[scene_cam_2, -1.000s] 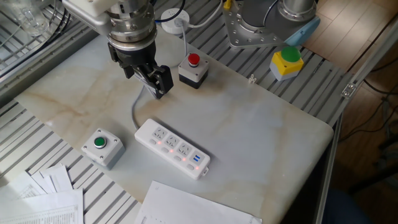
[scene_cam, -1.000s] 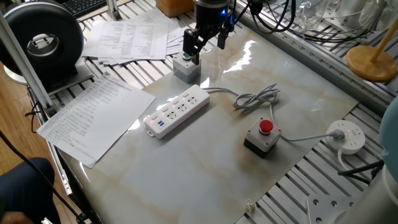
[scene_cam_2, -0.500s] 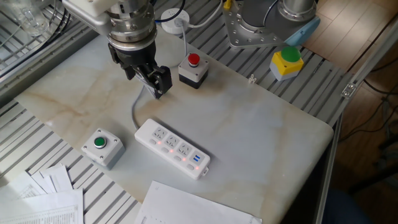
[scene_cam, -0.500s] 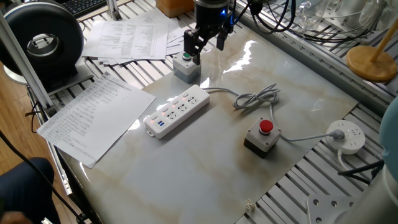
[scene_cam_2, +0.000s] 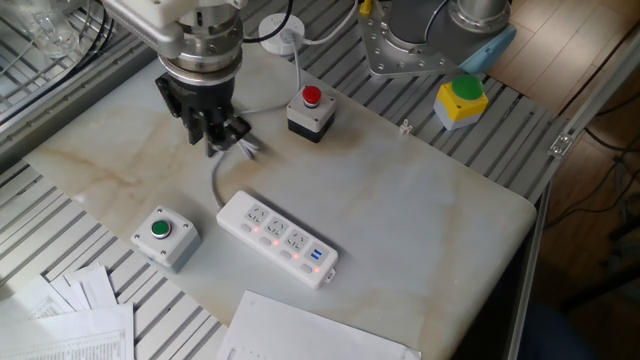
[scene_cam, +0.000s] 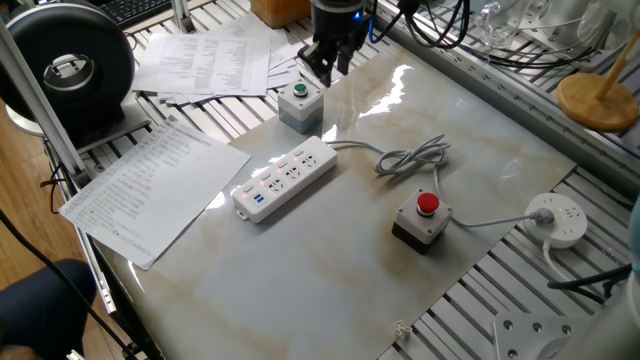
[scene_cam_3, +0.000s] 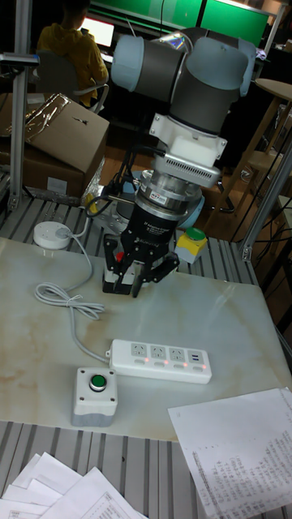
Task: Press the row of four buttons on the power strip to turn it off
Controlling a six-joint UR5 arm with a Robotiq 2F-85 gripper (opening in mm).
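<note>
The power strip lies flat on the marble tabletop, its white cord curling away from one end. The four buttons run along its long edge, and small red lights glow beside them. My gripper hangs above the table behind the strip, over the cord, touching nothing. The tall fixed view shows a gap between its dark fingers, so it is open and holds nothing.
A grey box with a green button sits near the strip's cord end. A red mushroom button box and a round socket puck lie farther off. Printed papers overlap the table's edge.
The gripper has begun to close, so its fingers now stand closer together. It has also shifted slightly. The strip and boxes have not moved.
</note>
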